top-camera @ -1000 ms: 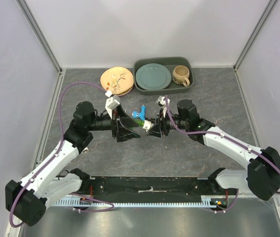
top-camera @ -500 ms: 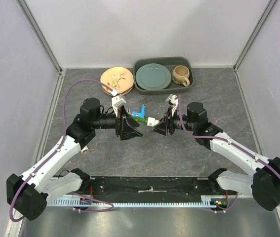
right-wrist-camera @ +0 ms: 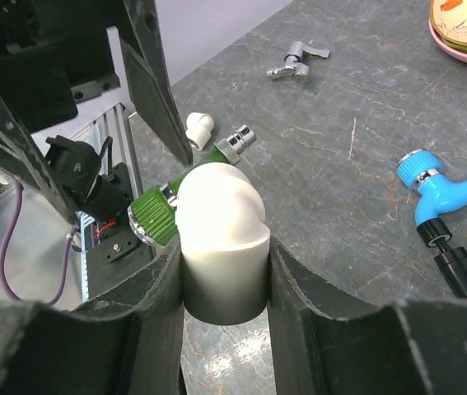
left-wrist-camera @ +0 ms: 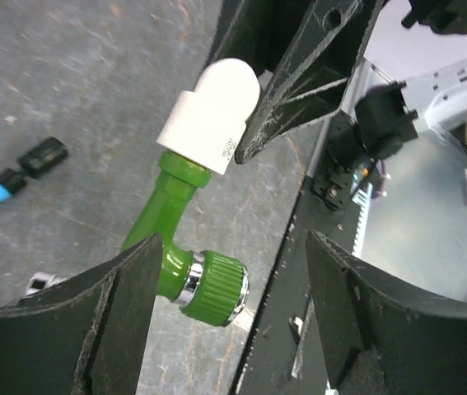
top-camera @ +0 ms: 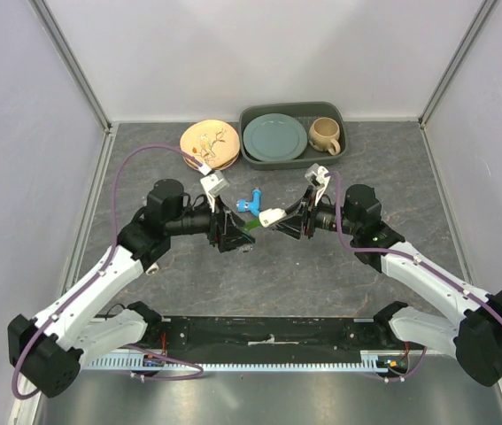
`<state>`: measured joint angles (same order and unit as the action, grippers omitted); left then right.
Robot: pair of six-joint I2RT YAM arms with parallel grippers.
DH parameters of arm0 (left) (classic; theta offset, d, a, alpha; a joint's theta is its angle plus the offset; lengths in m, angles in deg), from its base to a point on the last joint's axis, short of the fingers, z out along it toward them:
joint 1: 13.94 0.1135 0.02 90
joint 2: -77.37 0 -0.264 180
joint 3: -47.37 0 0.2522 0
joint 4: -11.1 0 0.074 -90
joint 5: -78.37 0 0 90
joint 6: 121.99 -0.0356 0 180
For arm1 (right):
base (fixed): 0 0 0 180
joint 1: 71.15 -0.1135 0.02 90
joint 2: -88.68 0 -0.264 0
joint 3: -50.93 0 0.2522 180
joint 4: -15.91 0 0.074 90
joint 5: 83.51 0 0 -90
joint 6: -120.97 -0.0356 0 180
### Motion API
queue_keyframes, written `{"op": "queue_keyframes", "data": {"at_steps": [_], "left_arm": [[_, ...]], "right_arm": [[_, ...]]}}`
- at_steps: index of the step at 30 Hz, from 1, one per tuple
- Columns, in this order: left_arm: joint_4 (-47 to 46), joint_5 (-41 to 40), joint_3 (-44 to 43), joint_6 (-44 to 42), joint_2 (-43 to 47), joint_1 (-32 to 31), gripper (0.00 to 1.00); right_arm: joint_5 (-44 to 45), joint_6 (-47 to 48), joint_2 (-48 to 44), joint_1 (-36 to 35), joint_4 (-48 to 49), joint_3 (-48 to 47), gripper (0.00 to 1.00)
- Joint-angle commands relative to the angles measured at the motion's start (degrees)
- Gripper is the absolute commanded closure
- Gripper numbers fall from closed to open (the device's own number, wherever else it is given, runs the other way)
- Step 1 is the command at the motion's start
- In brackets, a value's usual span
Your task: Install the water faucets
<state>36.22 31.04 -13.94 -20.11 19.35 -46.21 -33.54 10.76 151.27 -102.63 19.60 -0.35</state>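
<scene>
the left claw [left-wrist-camera: 231,247] stands open, its fingers either side of the green faucet [left-wrist-camera: 171,210], whose end looks seated in a white elbow [left-wrist-camera: 208,115]. the right claw [right-wrist-camera: 225,251] is clamped on that elbow. so one tap seems joined; the blue faucet [right-wrist-camera: 455,177] lies loose on the desk [right-wrist-camera: 340,107] ahead of the right claw, not yet fitted. small print on the elbow is unreadable.

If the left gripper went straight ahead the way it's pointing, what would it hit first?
Likely the green faucet, just ahead between the left gripper's open fingers, its end in the white elbow the right gripper holds; depth is unclear.
</scene>
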Motion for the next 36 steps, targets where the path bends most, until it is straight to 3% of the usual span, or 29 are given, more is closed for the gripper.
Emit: {"op": "queue_keyframes", "data": {"at_steps": [1, 5, 9, 14, 22, 26, 36], "left_arm": [[-6.5, -11.3, 2.2, 3.6, 9.3, 0.0, 0.22], [-9.0, -24.3, 6.3, 13.3, 15.9, 0.0, 0.20], [-9.2, -25.8, 10.1, 26.1, 17.9, 0.0, 0.16], [-8.6, -27.6, 13.4, 34.4, 17.6, -0.1, 0.09], [-11.2, -24.7, 16.3, 39.6, 13.7, -1.5, 0.07], [-17.6, -23.8, 18.2, 42.1, 12.7, -1.8, 0.07], [-25.3, -23.2, 19.4, 44.2, 7.7, -2.8, 0.18]], "right_arm": [[0.0, -0.9, -0.6, 0.2, 5.8, -0.5, 1.00], [0.7, -1.8, 0.2, 0.2, 7.4, 0.0, 1.00], [0.7, -2.8, 0.3, 0.2, 9.7, 0.9, 1.00], [1.8, -2.8, -0.8, 0.2, 10.9, 1.6, 1.00], [2.3, -3.0, -0.9, 0.2, 11.9, 2.2, 1.00], [2.0, -3.3, -0.9, 0.2, 12.3, 2.3, 1.00], [0.1, -4.5, -0.1, 0.2, 15.3, 3.0, 1.00]]}}
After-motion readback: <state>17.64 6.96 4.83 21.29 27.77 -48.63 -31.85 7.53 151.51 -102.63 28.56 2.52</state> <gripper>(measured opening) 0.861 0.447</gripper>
